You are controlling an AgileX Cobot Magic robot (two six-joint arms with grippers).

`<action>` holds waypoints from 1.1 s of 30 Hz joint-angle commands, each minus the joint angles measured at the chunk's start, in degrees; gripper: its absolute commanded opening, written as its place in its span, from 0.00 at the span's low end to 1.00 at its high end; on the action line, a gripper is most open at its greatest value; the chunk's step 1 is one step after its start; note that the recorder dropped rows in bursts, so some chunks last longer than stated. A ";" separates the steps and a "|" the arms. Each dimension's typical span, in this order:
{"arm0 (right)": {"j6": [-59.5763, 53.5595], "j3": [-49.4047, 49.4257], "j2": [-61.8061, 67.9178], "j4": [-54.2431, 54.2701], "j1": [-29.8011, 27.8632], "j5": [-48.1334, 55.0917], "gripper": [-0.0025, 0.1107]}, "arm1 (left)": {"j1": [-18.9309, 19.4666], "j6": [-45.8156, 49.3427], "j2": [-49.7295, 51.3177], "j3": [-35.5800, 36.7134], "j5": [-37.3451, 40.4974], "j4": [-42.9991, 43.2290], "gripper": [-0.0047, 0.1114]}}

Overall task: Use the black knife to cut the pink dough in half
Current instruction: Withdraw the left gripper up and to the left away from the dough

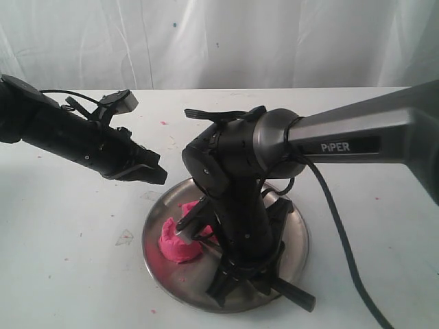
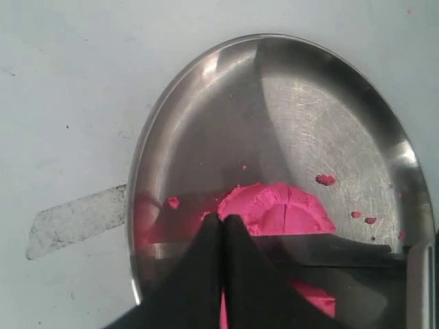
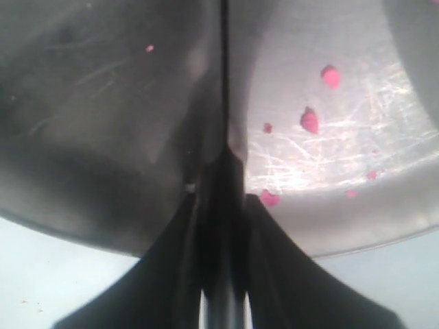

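Note:
The pink dough is a small lump on the left part of the steel plate. In the left wrist view the dough has a groove, and the black knife lies across it with pink showing on both sides of the blade. My right gripper points down over the plate, shut on the knife, whose handle end sticks out toward the near rim. The right wrist view shows the right gripper and the blade edge-on. My left gripper hovers shut and empty above the plate's far left rim, its tips well clear of the dough.
Tiny pink crumbs are scattered over the plate and the white table. A torn patch of tape lies on the table beside the plate. The right arm spans the right side, and a white curtain hangs behind.

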 commanded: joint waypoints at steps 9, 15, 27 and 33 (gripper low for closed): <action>-3.26 -0.13 -1.20 3.98 0.07 -0.01 0.02 | 0.15 -0.27 -0.31 0.05 1.46 -0.30 0.04; -4.04 -0.13 -1.20 5.30 0.07 -1.19 0.02 | 0.15 -0.27 -4.81 0.27 -1.25 -0.13 0.04; -3.29 -0.13 -1.20 3.96 0.07 -1.80 0.02 | 0.04 -0.27 -23.88 16.03 -16.04 -2.94 0.04; -2.64 -0.13 -4.23 2.30 0.07 -2.21 0.02 | 0.04 -2.89 -28.30 18.17 -13.97 -4.62 0.04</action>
